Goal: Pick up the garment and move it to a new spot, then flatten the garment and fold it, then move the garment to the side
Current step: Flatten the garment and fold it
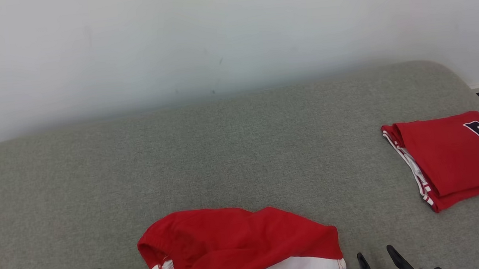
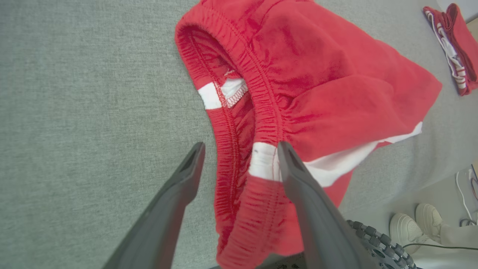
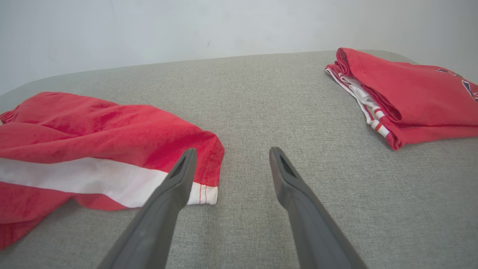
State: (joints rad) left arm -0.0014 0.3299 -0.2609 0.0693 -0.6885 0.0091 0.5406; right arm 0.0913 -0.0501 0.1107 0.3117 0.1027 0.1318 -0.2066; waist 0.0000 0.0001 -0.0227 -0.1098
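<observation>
Left gripper [image 2: 241,145]: hangs released and empty over the elastic waistband [image 2: 261,93] of the crumpled red white-striped fabric shorts [image 2: 328,74], stretching lengthwise toward the equally open right gripper [image 1: 375,251] at lower right.

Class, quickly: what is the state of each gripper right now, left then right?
Left gripper: open, holding nothing, poised over the red shorts' waistband.
Right gripper: open, holding nothing, near the shorts' hem corner.

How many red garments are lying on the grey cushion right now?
2. Crumpled red shorts lie at the front centre; a folded red jersey sits at the right edge. Its layers could hide another piece.
</observation>
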